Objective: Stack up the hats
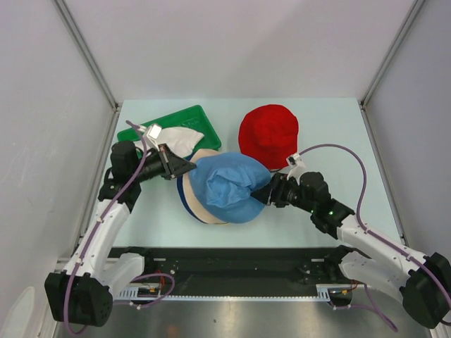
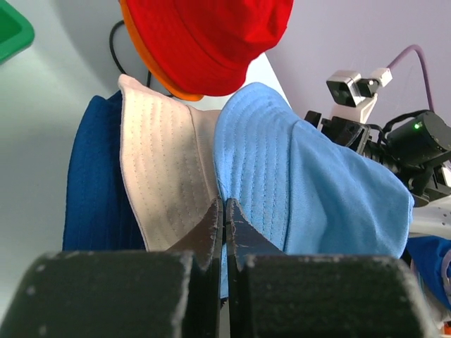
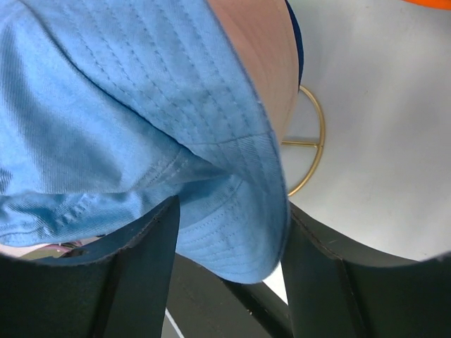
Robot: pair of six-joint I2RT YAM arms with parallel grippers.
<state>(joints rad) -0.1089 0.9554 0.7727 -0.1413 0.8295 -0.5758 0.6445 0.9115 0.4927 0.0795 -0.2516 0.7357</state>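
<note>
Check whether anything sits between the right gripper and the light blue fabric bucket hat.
Nothing visible does. The brim of the light blue fabric bucket hat lies between the open fingers of the right gripper. The hat sits on top of the beige fabric bucket hat in the stack.

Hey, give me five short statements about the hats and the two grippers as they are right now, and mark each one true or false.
1. The light blue hat lies on top of the beige hat. True.
2. The red hat sits in the green tray. False: it lies on the table, to the right of the tray.
3. The right gripper is open, with the light blue hat's brim between its jaws. True.
4. The left gripper is wide open. False: its jaws are shut, at the seam between the beige and light blue brims.
5. The navy hat tops the pile. False: it lies under the beige hat.
</note>
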